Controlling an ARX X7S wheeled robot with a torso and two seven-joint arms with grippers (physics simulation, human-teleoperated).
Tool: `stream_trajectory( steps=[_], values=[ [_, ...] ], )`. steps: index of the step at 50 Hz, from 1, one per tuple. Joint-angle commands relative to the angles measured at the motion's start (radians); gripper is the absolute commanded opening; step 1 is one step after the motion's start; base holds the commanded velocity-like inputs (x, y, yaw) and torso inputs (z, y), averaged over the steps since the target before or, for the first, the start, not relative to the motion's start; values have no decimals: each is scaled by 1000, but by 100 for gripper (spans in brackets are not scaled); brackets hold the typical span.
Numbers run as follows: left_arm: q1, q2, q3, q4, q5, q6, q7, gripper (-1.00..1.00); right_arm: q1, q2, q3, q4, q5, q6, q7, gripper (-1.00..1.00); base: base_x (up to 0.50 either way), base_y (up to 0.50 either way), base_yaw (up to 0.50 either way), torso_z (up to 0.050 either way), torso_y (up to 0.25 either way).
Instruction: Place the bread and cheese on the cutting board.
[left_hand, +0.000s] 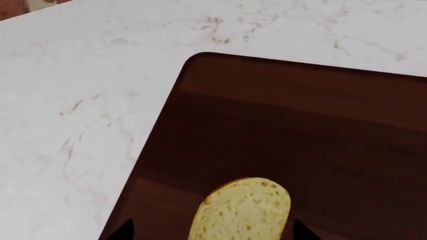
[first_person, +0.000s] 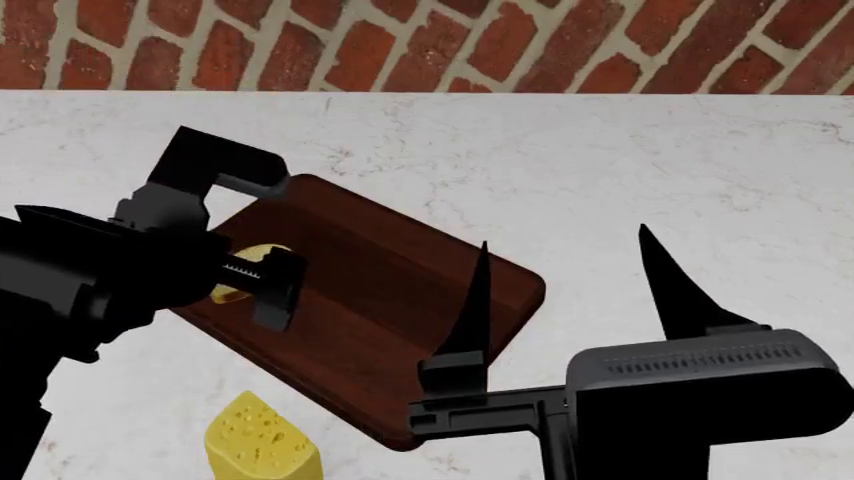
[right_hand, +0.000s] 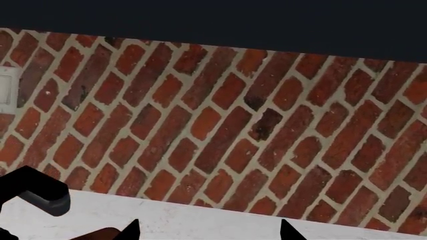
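The bread lies flat on the cutting board near its left end. My left gripper is open right over it, its two fingertips apart from the crust on either side. In the head view the left gripper hides most of the bread. The cheese sits on the white counter in front of the cutting board, off it. My right gripper is open and empty, held above the counter beside the board's right end, fingers pointing up toward the wall.
The white marble counter runs back to a red brick wall. The right wrist view shows mostly that brick wall, with part of the left arm and a corner of the board.
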Motion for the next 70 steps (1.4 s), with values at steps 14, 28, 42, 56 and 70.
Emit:
stream_trajectory(
  steps=[14,28,42,56,70],
  values=[
    [71,-135,-108,436,-99,-185,-127,100,2,6,-1,-2,11,-3,7,100,0,0,0,0,0],
    [318,-287,-349,1116,-267,-244,-416,100,80,15,-15,-25,88,142,-8,100,0,0,0,0,0],
    [594,-399,-536,1563,-329,-204,-632,100,425,-32,167,-42,435,608,-56,100,0,0,0,0,0],
    [817,-462,-707,1780,-426,-117,-643,100,689,-95,276,182,1013,882,140,100,0,0,0,0,0],
    [988,-486,-834,1902,-477,-35,-631,100,925,11,50,543,1438,853,311,100,0,0,0,0,0]
  ],
)
